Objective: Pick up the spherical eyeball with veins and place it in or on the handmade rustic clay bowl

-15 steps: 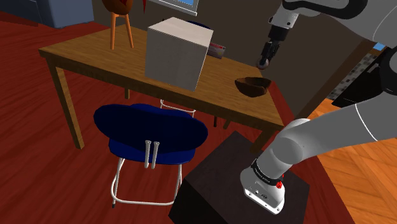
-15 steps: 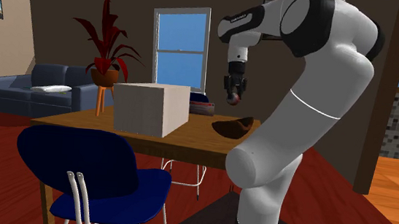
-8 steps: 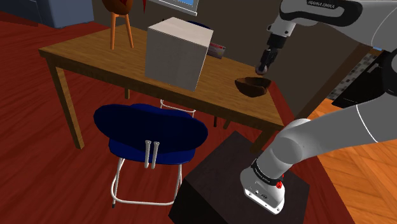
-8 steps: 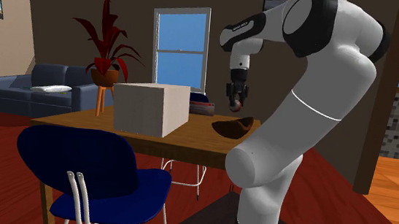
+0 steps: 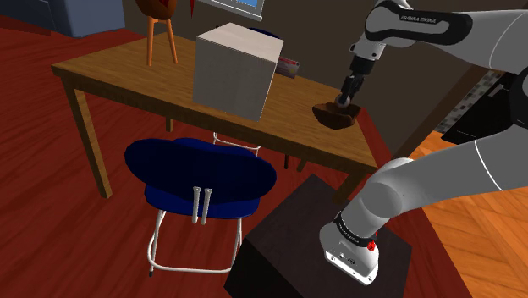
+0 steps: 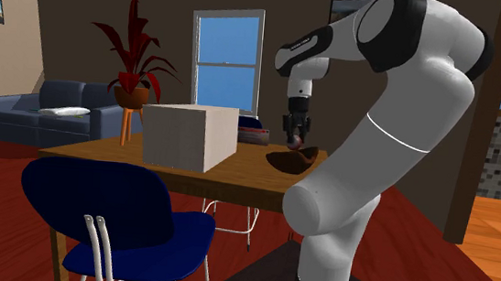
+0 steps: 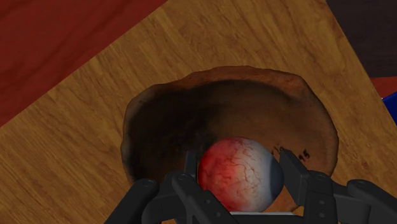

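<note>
A round eyeball [image 7: 238, 175], white with red veins, sits clasped between my two black fingers [image 7: 294, 175] in the wrist view. Straight beyond it lies the dark brown, rough-rimmed clay bowl [image 7: 159, 121], its hollow right under the ball. In the shoulder view my gripper [image 5: 344, 102] reaches down to the bowl [image 5: 330, 117] near the table's right end, with its tips at the rim. In the second exterior view the gripper [image 6: 294, 143] hangs just over the bowl [image 6: 279, 159].
A large pale box [image 5: 234, 70] stands mid-table on the wooden table [image 5: 127, 76]. A plant stand [image 5: 161, 34] is at the far left corner, a small flat object [image 5: 288, 64] behind the box. A blue chair [image 5: 200, 178] stands in front.
The gripper has come down with the eyeball, from well above the table to the bowl's rim, moving slightly toward the bowl. The fingers stay shut on the ball.
</note>
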### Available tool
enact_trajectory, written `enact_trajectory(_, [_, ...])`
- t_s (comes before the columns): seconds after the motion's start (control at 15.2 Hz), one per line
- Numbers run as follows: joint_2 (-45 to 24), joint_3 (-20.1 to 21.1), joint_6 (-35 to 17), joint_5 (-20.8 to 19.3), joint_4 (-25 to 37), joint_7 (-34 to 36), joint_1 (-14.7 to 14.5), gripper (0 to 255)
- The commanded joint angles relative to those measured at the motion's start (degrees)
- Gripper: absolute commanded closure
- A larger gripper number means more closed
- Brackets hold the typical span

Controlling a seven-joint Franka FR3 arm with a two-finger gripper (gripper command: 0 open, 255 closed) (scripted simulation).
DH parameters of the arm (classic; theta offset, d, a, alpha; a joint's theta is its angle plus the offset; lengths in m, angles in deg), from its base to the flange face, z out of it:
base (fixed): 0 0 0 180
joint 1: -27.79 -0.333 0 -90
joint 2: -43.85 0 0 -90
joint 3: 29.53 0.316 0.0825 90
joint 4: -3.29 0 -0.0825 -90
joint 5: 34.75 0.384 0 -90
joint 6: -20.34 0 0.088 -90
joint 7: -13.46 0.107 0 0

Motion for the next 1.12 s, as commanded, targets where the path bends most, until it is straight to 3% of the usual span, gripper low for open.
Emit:
enact_trajectory(0.0, [0.01, -0.08, -0.28, -0.05, -0.25, -0.03, 0.03, 255])
enact_trajectory(0.33, [0.01, -0.08, -0.28, -0.05, -0.25, -0.03, 0.03, 255])
enact_trajectory(0.4, [0.01, -0.08, -0.28, -0.05, -0.25, -0.03, 0.03, 0])
enact_trajectory(0.73, [0.01, -0.08, -0.28, -0.05, -0.25, -0.03, 0.03, 0])
enact_trajectory(1.06, [-1.88, 0.58, 6.52, 1.05, 8.38, -0.69, -0.66, 0])
